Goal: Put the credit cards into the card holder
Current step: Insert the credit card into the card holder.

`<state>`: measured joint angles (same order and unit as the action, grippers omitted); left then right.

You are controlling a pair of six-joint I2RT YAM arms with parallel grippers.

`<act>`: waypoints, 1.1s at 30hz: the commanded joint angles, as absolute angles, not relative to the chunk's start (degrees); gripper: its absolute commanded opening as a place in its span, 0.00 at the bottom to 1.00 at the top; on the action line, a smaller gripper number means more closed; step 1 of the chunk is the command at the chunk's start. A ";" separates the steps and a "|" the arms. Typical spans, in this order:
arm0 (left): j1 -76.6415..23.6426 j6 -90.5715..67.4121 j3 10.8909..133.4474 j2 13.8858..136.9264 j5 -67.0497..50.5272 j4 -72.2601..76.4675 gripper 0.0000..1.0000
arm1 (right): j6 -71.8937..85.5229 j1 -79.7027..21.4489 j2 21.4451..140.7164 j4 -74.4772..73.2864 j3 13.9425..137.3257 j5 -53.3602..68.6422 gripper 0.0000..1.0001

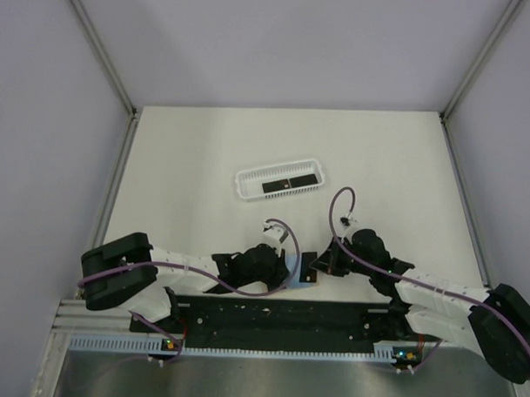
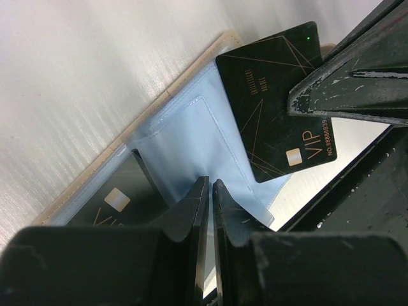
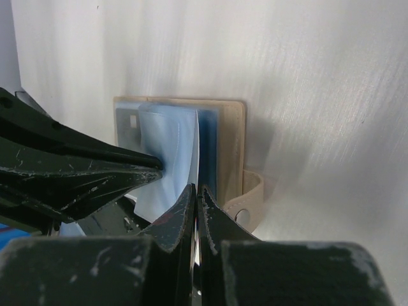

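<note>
The left arm (image 1: 189, 267) and the right arm (image 1: 436, 296), mounted at either end of a black base plate (image 1: 278, 321), are white links joined by bulky black housings; a thin purple cable (image 1: 286, 230) runs along each, looping above the plate; small green and yellow lights (image 1: 167, 343) glow at the plate's two near corners; the left gripper (image 2: 210, 185) and the right gripper (image 3: 196, 188) have matte black, wedge-shaped fingers (image 2: 191, 217), flecked with pale scratches and chips.
</note>
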<state>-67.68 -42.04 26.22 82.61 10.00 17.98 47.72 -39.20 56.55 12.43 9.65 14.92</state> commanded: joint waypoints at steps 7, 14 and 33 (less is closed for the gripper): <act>-67.85 -41.04 25.49 82.18 10.99 13.10 0.13 | 49.66 -38.85 63.28 18.54 11.60 16.44 0.00; -67.85 -41.13 25.49 81.56 11.25 13.36 0.13 | 50.89 -38.85 66.97 20.74 11.78 16.79 0.00; -67.85 -37.79 28.83 74.71 13.71 14.15 0.14 | 54.23 -38.85 71.81 30.32 11.51 21.62 0.00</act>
